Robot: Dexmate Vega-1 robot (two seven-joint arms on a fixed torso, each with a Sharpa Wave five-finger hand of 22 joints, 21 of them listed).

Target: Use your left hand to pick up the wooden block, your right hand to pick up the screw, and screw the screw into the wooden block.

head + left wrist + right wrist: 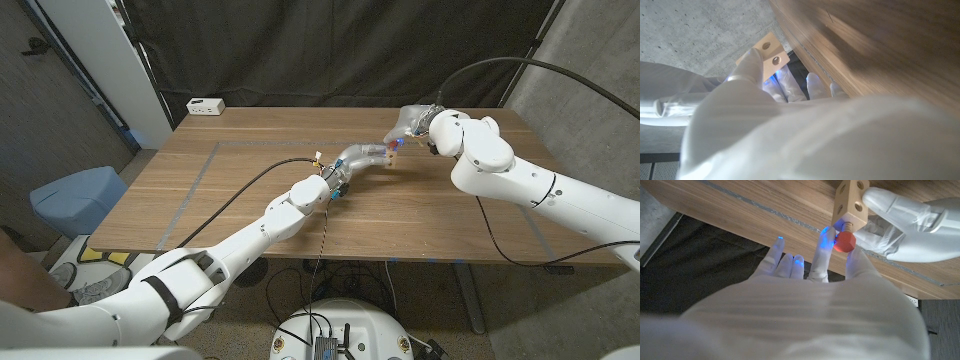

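Head view: two white robot arms reach in over a wooden tabletop [250,190] and meet near its far middle, above the surface. The left robot hand [362,157] grips a small pale wooden block [393,152] and holds it lifted off the tabletop. The right robot hand [412,125] comes in from the other side and meets the block. A white power strip [205,105] lies at the far left corner, well apart from the work.

In the right wrist view, the wooden block [851,201] shows round holes in its faces. A screw [844,241] with a red head is pinched between the right robot hand's fingertips [824,242], its tip set against a hole on the block's upper face. The right robot hand's [810,305] other fingers stay loosely spread. The left robot hand [905,227] wraps the block from the opposite side.

In the left wrist view, the left robot hand [790,130] pinches the wooden block [767,52] with a fingertip pressed over one face; two holes are visible.

Judging progress: both pickups look finished, and the screw appears to be started in its hole. How deep the thread has gone cannot be told, since the shank is mostly hidden, though the head still stands off the wood. What is left seems to be turning the screw home while the block is held steady.
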